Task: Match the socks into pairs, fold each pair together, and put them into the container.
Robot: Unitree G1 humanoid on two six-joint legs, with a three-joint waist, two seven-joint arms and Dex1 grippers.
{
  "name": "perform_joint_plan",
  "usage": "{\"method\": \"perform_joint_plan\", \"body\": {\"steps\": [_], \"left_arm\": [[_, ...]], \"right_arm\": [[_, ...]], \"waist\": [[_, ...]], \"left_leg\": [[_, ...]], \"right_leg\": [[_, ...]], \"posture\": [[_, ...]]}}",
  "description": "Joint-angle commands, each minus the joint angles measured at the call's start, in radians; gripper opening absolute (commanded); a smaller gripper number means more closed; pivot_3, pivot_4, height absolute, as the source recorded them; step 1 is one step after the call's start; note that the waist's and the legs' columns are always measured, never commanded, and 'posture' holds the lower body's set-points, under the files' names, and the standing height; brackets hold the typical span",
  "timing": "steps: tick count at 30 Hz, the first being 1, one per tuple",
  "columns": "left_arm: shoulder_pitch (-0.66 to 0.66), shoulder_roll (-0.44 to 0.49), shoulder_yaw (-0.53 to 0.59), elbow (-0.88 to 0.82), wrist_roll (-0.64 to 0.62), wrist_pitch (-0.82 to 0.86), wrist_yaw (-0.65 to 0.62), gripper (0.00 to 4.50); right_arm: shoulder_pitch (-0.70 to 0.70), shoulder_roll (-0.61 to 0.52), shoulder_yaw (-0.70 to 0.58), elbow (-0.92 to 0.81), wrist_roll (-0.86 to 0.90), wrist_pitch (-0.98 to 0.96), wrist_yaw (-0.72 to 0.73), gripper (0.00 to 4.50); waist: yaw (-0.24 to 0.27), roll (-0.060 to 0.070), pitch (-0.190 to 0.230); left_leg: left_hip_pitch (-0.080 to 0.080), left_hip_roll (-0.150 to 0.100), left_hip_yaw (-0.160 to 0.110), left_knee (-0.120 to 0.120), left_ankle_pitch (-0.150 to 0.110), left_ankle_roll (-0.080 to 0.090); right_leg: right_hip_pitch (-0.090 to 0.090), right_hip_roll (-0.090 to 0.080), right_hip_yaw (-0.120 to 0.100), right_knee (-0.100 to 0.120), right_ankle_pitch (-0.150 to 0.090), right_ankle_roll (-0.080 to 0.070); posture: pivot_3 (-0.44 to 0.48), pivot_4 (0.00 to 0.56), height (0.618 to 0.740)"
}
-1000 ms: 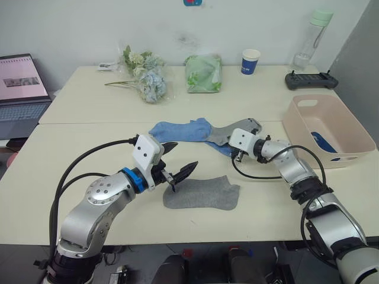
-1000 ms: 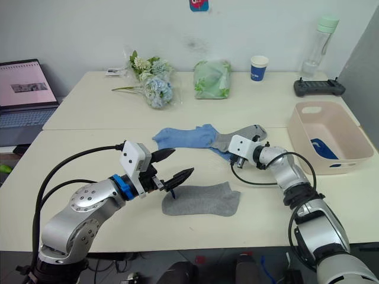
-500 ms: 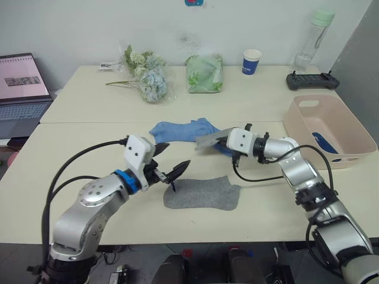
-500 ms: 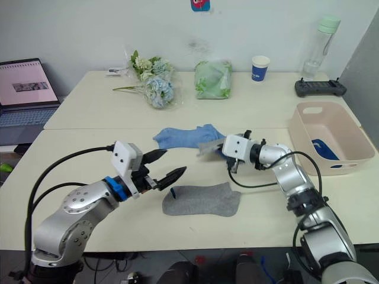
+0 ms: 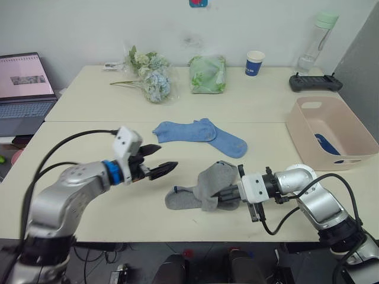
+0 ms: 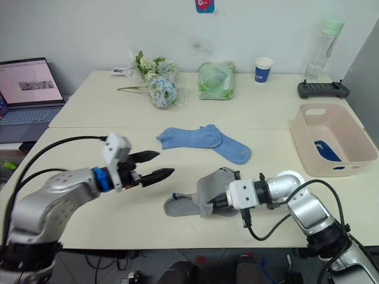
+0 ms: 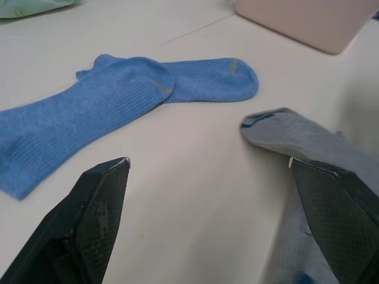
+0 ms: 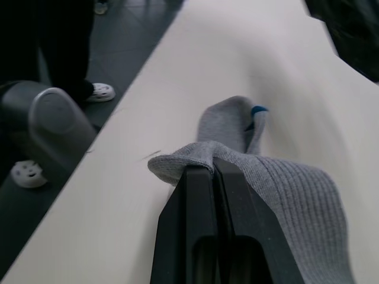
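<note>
Left gripper [image 5: 161, 161]: fingers spread apart, hovering above the table, arm bent.
Right gripper [image 5: 228, 193]: fingers pressed together, clamping grey sock [image 5: 204, 186], forearm low.

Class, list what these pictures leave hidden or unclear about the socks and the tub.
- Pink tub: its near wall hides most of the dark blue item inside, in both eye views.
- Grey socks: heaped together, so their overlap is unclear.
- Right end effector: the sock drapes over its fingertips in the right wrist view.

Navy sock [image 5: 323, 143] half-hidden in container [image 5: 308, 134]
</note>
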Motion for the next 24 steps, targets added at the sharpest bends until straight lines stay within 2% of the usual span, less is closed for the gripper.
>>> {"method": "perform_joint_plan", "body": {"steps": [1, 6, 10, 15, 19, 24], "left_arm": [[-0.13, -0.077, -0.109, 0.203, 0.126, -0.144, -0.045, 4.5], [-0.311, -0.218, -0.204, 0.456, 0.22, -0.279, -0.129, 4.5], [-0.403, -0.265, -0.222, 0.596, 0.277, -0.368, -0.176, 4.5], [-0.44, -0.269, -0.206, 0.65, 0.297, -0.409, -0.227, 4.5], [-0.452, -0.27, -0.193, 0.673, 0.309, -0.431, -0.241, 4.5], [-0.447, -0.28, -0.183, 0.662, 0.311, -0.434, -0.239, 4.5]], "right_arm": [[0.006, 0.01, 0.001, -0.018, 0.012, -0.025, -0.003, 0.06], [-0.002, 0.037, 0.014, -0.004, -0.03, -0.031, -0.048, 0.06], [-0.01, 0.053, 0.001, 0.016, -0.063, -0.052, -0.093, 0.06], [-0.027, 0.085, -0.054, 0.018, -0.026, -0.034, -0.154, 0.06], [-0.065, 0.14, -0.12, -0.007, 0.079, 0.119, -0.216, 0.06], [-0.088, 0.153, -0.164, -0.07, 0.193, 0.266, -0.229, 0.06]], "waist": [[0.003, 0.0, 0.0], [0.002, -0.001, 0.001], [0.0, -0.002, 0.001], [-0.001, -0.002, 0.001], [-0.001, -0.002, 0.001], [-0.001, -0.002, 0.001]], "left_leg": [[0.0, 0.0, 0.0, 0.0, 0.0, 0.0], [-0.008, 0.0, 0.0, 0.002, 0.0, -0.001], [-0.009, 0.0, 0.0, 0.003, 0.0, -0.001], [-0.009, 0.0, 0.0, 0.003, 0.0, -0.001], [-0.009, 0.0, -0.001, 0.003, 0.0, 0.0], [-0.01, 0.0, -0.002, 0.003, 0.0, 0.0]], "right_leg": [[0.0, 0.0, 0.0, 0.0, 0.0, 0.0], [-0.009, -0.001, 0.0, 0.002, 0.0, 0.0], [-0.01, -0.002, 0.0, 0.002, 0.0, 0.0], [-0.01, -0.001, 0.0, 0.002, 0.0, 0.001], [-0.01, -0.001, 0.0, 0.002, 0.0, 0.001], [-0.01, -0.001, 0.0, 0.002, 0.0, 0.001]], "posture": [[0.0, 0.15, 0.74], [0.0, 0.15, 0.74], [0.0, 0.15, 0.74], [0.0, 0.15, 0.74], [0.0, 0.15, 0.74], [0.0, 0.15, 0.74]]}}
